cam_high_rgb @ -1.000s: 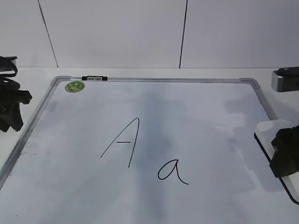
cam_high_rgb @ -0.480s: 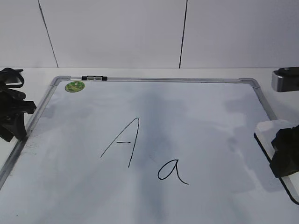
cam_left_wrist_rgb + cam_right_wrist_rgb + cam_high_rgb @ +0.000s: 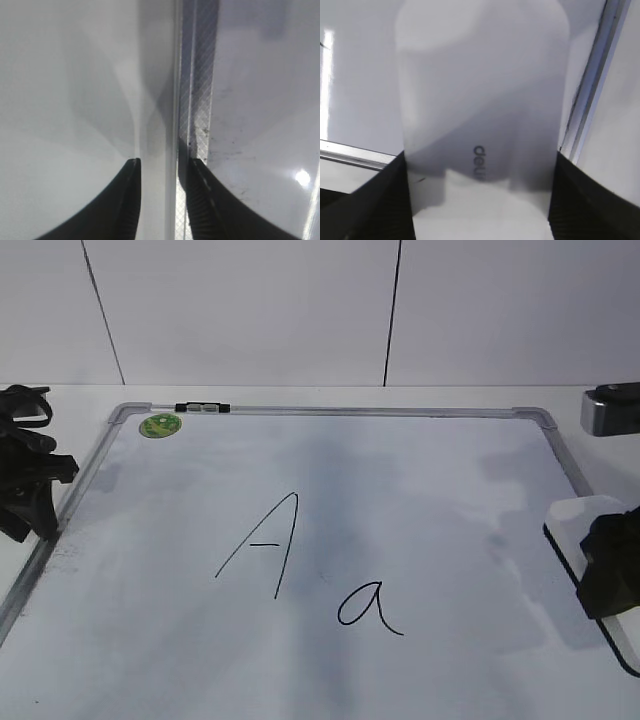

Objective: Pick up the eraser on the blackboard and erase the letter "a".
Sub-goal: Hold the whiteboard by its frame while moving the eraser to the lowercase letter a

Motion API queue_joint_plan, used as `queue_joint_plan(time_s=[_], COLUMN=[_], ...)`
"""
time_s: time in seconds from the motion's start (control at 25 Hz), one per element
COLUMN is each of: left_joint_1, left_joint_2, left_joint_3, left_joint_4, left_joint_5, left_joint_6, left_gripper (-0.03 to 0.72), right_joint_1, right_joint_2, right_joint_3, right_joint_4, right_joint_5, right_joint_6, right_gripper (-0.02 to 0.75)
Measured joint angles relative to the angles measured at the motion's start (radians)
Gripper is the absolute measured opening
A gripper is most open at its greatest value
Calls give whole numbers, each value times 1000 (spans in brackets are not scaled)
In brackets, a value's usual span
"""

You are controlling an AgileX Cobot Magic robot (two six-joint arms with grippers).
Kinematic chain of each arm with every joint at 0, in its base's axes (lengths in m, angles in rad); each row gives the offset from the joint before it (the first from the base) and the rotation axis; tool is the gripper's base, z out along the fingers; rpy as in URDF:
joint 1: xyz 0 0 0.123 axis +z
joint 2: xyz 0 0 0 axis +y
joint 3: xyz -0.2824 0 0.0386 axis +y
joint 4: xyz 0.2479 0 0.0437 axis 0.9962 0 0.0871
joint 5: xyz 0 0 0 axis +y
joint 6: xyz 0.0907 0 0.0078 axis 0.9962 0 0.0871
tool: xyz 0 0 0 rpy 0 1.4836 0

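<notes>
Lying flat on the table, the blackboard fills the exterior view, a grey frame round its white face. A capital "A" stands near the middle, and the letter "a" sits just right of it and lower, unerased. A green magnet rests in the far left corner. The eraser is held up above the board's right edge, well apart from the "a", in the right gripper. The left gripper hangs at the board's left frame.

From the left wrist, two dark fingers stand a little apart, with nothing between them; the frame runs up from beside the right-hand one.

From the right wrist, the eraser fills the middle, small printed lettering on its top. The dark fingers stand spread on either side of it, right against its long edges, holding it.
</notes>
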Motion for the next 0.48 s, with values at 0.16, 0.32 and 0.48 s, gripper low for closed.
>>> queue_joint_plan(time_s=[0.16, 0.32, 0.48], left_joint_1=[0, 0, 0], left_joint_2=[0, 0, 4], left_joint_3=[0, 0, 0], left_joint_4=[0, -4, -4], left_joint_5=[-2, -5, -10], left_joint_6=[0, -2, -2], left_gripper=[235, 235, 235], right_joint_1=[0, 0, 0], right_joint_2=[0, 0, 0], right_joint_3=[0, 0, 0], right_joint_4=[0, 0, 0], right_joint_5=[-4, -8, -10], right_joint_6=[0, 0, 0], right_gripper=[561, 561, 561])
